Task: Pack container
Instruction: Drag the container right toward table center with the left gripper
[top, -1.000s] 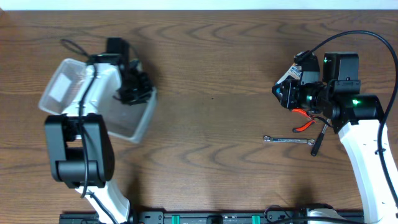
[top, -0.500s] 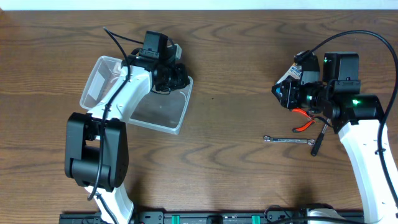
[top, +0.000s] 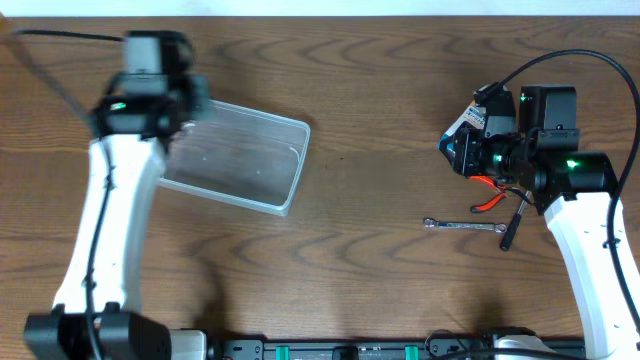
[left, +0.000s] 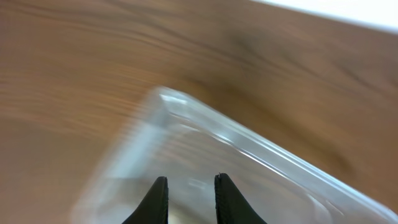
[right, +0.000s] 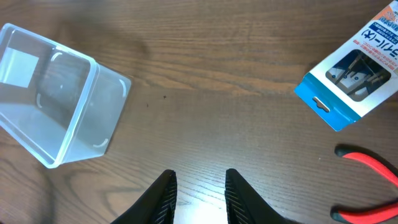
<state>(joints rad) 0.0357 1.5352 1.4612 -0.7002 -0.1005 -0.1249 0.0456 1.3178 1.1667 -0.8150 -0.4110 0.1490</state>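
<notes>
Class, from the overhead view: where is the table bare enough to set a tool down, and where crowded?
Bare: the wide middle strip between the container and the wrench, and the near strip in front of the container. Crowded: the right side, with wrench, red pliers and blue packet close together.

The container (top: 250, 160) lies on the wooden table (top: 360, 280), left of centre, its left end under the blurred left arm (top: 118, 190). Beside the right arm (top: 590, 240) lie a wrench (top: 462, 226) and red-handled pliers (top: 489, 203) (partly hidden by that arm).
</notes>
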